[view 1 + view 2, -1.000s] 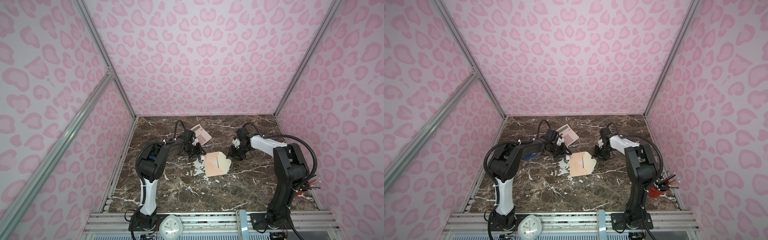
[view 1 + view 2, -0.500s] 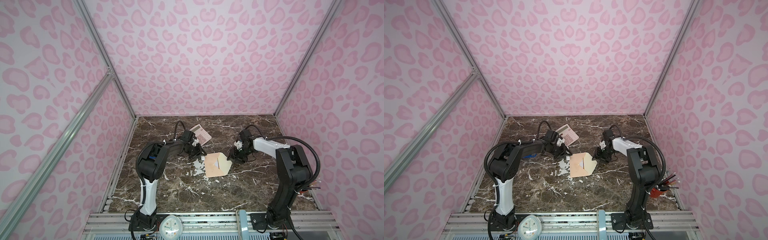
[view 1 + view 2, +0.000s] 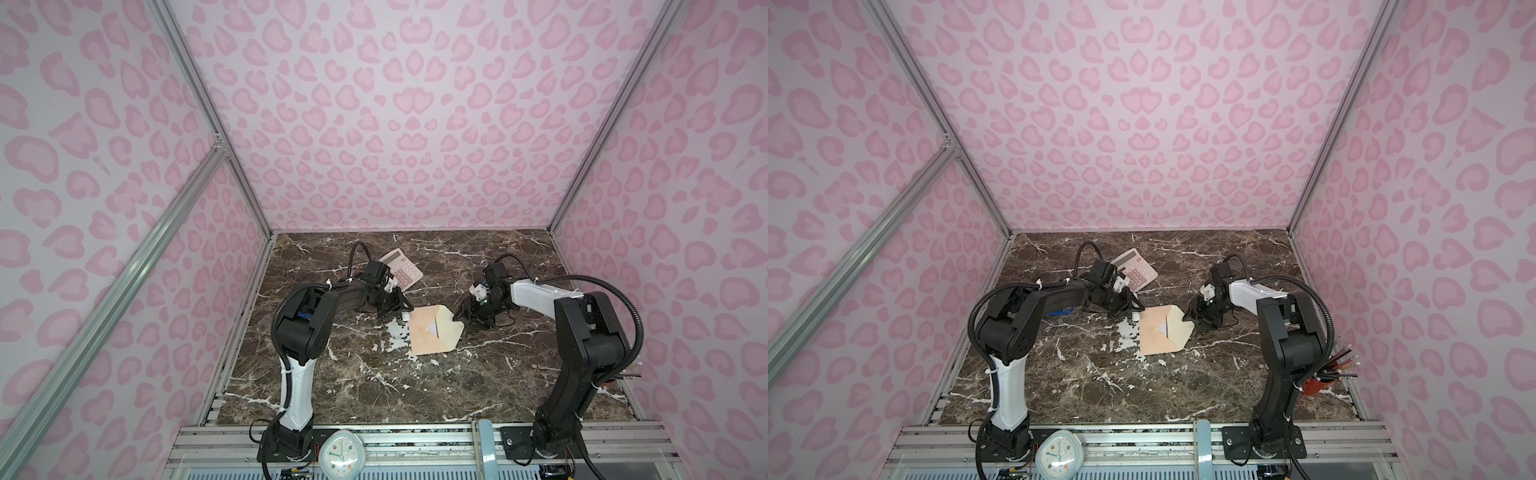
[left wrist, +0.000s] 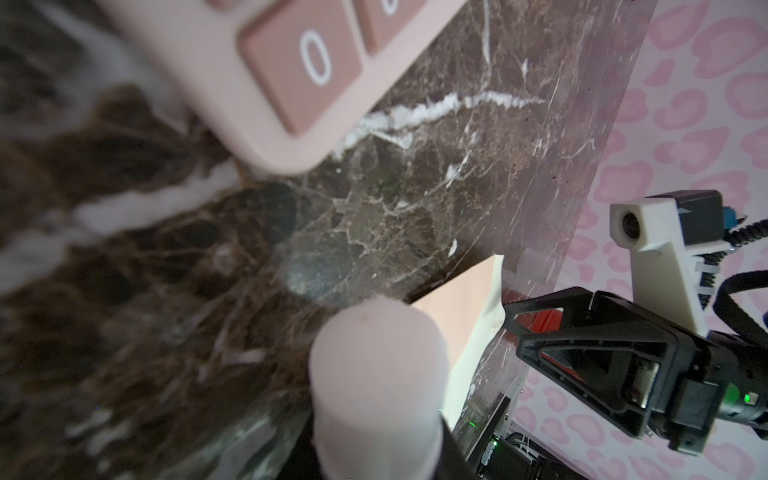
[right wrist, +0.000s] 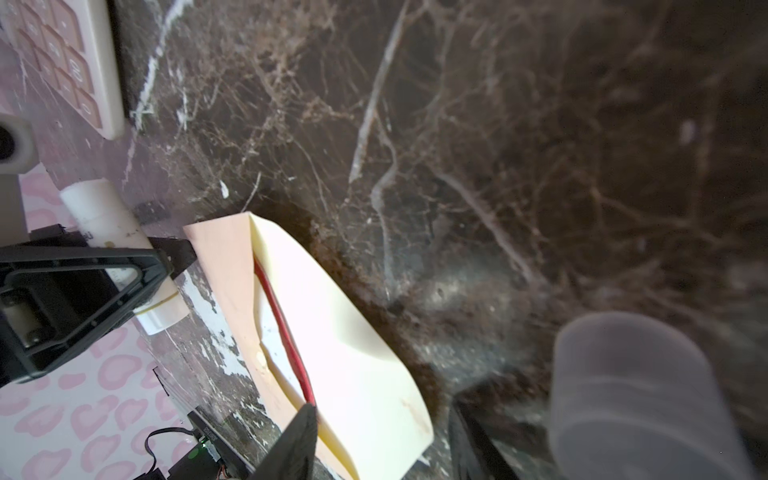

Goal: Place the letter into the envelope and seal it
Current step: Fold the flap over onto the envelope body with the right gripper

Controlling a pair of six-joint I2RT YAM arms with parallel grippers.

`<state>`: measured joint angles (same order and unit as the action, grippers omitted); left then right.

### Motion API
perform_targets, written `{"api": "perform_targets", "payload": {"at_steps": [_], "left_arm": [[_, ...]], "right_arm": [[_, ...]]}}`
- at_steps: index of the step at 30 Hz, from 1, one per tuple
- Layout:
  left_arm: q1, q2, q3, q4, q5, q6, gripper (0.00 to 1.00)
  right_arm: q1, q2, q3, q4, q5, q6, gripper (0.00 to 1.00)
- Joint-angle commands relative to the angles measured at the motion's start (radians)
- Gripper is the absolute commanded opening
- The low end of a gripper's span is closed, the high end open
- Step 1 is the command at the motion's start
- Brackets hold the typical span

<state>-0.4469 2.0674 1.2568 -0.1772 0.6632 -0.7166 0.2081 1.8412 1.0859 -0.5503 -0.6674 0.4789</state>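
A peach-beige paper envelope [image 3: 424,340] [image 3: 1156,338] [image 5: 230,266] lies flat at the middle of the dark brown, white-veined marble surface [image 3: 374,395]. Its paler cream pointed flap [image 3: 452,328] [image 5: 365,374] is lifted and bowed, smooth and slightly glossy. The letter, a thin sheet with a red edge [image 5: 282,328], sits inside the envelope's mouth under the flap.

The right gripper [image 3: 462,321] has its black triangular fingers spread either side of the flap's point, one tip touching the mouth by the red edge. It does not pinch the flap.

The left gripper [image 3: 398,311] is clamped on a white cylindrical tube [image 3: 405,317] [image 5: 112,232], whose end rests just beside the envelope's far left corner. Chalky white chips [image 3: 395,337] mark the marble along that side.

A pale pink-keyed plastic calculator [image 3: 401,268] [image 4: 249,83] lies behind the left gripper, apart from the envelope. Bare marble runs broad from the envelope to the near edge.
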Motion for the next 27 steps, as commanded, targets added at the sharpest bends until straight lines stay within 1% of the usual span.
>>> {"api": "perform_targets", "payload": {"at_steps": [1, 12, 17, 23, 27], "left_arm": [[-0.002, -0.001, -0.011, -0.056, -0.031, 0.009, 0.04], [-0.001, 0.0, -0.016, -0.056, -0.034, 0.012, 0.04], [-0.001, 0.002, -0.014, -0.056, -0.034, 0.009, 0.04], [-0.002, 0.0, -0.016, -0.056, -0.034, 0.009, 0.04], [-0.002, -0.001, -0.017, -0.056, -0.036, 0.01, 0.04]], "right_arm": [[0.002, 0.014, -0.005, 0.032, -0.029, 0.012, 0.54], [0.02, -0.034, -0.006, 0.021, -0.123, 0.008, 0.46], [0.051, -0.044, -0.01, 0.013, -0.135, 0.016, 0.46], [0.095, -0.041, -0.001, 0.044, -0.149, 0.045, 0.47], [0.127, -0.039, 0.022, 0.045, -0.155, 0.054, 0.5]]}}
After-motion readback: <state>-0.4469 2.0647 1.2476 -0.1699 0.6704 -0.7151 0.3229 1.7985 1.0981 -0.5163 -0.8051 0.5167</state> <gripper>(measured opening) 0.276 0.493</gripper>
